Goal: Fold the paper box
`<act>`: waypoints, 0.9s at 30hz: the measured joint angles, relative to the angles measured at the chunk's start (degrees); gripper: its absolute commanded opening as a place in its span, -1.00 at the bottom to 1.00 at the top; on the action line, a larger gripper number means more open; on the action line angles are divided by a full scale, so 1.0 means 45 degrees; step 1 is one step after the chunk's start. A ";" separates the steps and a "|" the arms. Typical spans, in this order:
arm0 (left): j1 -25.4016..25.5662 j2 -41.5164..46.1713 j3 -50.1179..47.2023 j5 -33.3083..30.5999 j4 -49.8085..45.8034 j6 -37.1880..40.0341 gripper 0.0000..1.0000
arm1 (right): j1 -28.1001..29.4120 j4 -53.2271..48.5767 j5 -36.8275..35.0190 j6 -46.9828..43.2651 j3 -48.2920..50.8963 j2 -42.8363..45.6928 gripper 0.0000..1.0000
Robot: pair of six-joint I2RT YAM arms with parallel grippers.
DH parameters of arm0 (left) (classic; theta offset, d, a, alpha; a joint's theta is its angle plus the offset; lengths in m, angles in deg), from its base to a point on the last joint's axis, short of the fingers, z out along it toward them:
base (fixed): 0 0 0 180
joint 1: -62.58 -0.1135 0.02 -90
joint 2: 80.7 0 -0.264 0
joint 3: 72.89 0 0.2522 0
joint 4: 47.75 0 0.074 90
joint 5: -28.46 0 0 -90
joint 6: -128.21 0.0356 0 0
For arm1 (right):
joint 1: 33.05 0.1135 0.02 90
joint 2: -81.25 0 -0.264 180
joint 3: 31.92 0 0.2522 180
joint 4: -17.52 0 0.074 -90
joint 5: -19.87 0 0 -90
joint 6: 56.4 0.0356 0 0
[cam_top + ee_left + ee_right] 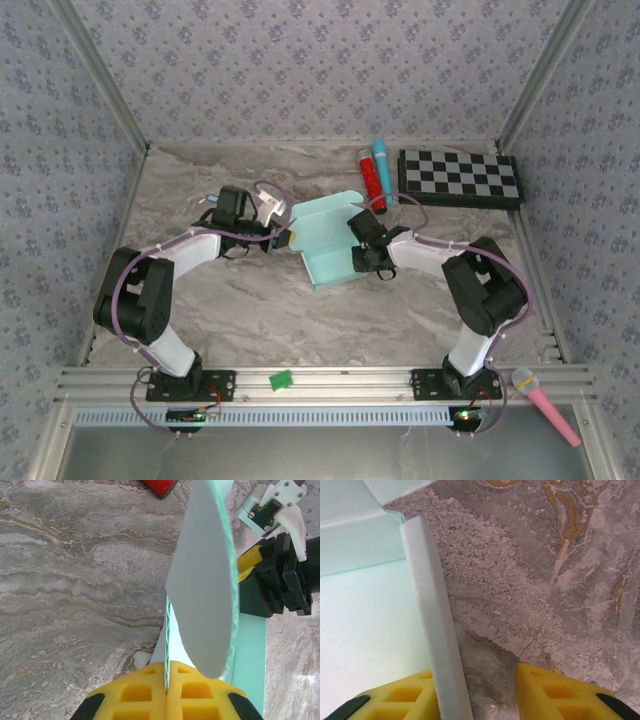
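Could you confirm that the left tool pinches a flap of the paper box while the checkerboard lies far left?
Not quite: the top view shows the checkerboard at the far right. The left tool does pinch a flap of the paper box.

My right gripper (355, 248) hides part of the paper box (322, 238), whose raised flap runs off my left camera's top edge.
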 measured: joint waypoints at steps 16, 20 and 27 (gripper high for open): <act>0.0073 0.0000 0.0024 0.0136 0.0005 0.0087 -1.00 | 0.0223 0.0049 -0.0092 -0.0015 -0.0015 -0.0136 -0.75; 0.0078 0.0000 0.0049 0.0131 0.0000 0.0092 -1.00 | 0.0301 0.0034 -0.0228 -0.0010 -0.0049 -0.0185 -0.75; 0.0097 0.0000 0.0073 0.0029 0.0000 0.0199 -1.00 | 0.0374 -0.0185 -0.0403 -0.0010 -0.0267 -0.0345 -0.77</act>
